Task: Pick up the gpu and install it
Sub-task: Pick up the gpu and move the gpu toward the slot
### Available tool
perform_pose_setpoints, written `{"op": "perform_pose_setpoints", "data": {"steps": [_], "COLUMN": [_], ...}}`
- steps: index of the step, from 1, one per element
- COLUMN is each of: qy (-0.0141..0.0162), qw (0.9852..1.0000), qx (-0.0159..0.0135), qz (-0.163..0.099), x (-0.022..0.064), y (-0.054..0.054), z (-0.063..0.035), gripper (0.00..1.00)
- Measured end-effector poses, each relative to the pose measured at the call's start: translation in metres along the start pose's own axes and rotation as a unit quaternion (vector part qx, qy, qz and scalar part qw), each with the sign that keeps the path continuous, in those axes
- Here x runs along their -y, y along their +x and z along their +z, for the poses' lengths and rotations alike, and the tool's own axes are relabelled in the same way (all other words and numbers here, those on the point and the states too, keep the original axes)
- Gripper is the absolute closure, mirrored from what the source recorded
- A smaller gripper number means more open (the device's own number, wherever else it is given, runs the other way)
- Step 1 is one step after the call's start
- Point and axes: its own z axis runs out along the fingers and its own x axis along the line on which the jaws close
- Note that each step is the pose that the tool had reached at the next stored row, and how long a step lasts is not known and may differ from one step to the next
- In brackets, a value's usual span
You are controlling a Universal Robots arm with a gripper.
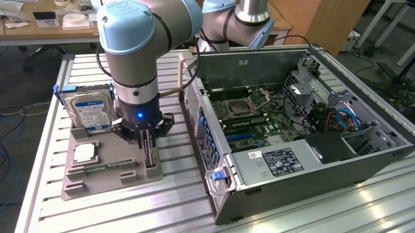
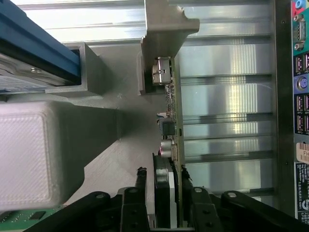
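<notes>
A: Trying to read labels here. Getting anything?

B: Not really. Seeing a blue-and-white sticker on the hard drive [image 1: 89,110], which is standing upright at the far end of the grey tray [image 1: 129,178], but the print is too small to read. Same story with the white-and-black sticker [image 1: 279,162] on the box inside the open computer case [image 1: 224,206]. Also squinting at a strip of fine print [image 2: 302,179] beside the rear ports [image 2: 301,63] in the wrist view, and not making out a single brand.

A: And the gpu [image 1: 151,158]?

B: Standing on its edge in a slot of the tray, on the side nearest the case, apart from the square silver chip [image 1: 84,153]. Looking thin and dark, with a silvery metal plate at one end and a few small silver parts along its face in the wrist view.

A: Claw [image 1: 147,141] gripping it?

B: Hanging straight down over it, fingers [image 2: 140,193] apart, one on each side of the card. Showing a sliver of grey between one finger and the card, so not clamping it. Whole lot sitting on a slatted metal table [image 1: 162,211].
</notes>
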Motion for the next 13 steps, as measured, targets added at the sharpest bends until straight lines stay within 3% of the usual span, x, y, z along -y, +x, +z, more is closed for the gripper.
{"op": "perform_pose_setpoints", "data": {"steps": [2,3,13], "qy": [0.0,0.0,0.0], "qw": [1.0,1.0,1.0], "qx": [0.0,0.0,-0.0001], "qz": [0.0,0.0,0.0], "x": [0.0,0.0,0.0], "y": [0.0,0.0,0.0], "z": [0.0,0.0,0.0], "gripper": [0.61,0.67,0.69]}}
